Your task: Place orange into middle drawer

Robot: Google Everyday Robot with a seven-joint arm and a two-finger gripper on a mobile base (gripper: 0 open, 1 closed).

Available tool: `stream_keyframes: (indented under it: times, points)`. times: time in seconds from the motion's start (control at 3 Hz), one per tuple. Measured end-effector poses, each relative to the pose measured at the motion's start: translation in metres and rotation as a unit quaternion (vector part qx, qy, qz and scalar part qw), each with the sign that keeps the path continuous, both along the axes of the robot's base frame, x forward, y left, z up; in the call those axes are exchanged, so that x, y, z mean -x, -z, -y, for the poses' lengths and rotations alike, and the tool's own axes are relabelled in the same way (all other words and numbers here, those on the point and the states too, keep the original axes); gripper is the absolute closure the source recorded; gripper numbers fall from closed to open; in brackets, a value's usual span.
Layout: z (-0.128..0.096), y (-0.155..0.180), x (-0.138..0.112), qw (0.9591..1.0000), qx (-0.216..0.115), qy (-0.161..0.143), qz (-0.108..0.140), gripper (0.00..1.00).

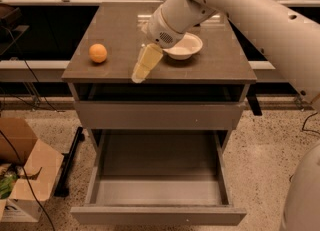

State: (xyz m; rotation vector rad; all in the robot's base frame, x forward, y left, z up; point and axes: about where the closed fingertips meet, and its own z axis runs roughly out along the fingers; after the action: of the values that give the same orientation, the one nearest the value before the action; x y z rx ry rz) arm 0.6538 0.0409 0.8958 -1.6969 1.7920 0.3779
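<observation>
The orange sits on the left part of the grey cabinet top. My gripper hangs from the white arm and points down at the front middle of the top. It is to the right of the orange, apart from it, and holds nothing that I can see. The middle drawer is pulled out wide below, and its flat grey floor is bare.
A white bowl stands on the top just right of the gripper. A shut grey drawer front is above the open drawer. A cardboard box and cables lie on the floor at the left.
</observation>
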Motion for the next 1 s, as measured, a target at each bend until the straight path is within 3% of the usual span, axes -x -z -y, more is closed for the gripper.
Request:
stream_keyframes:
  times: [0.33, 1.0]
  points:
    - [-0.003, 0.009, -0.001, 0.9999, -0.009, 0.004, -0.009, 0.00]
    - [-0.058, 0.016, -0.032, 0.9987, -0.041, -0.028, 0.014, 0.00]
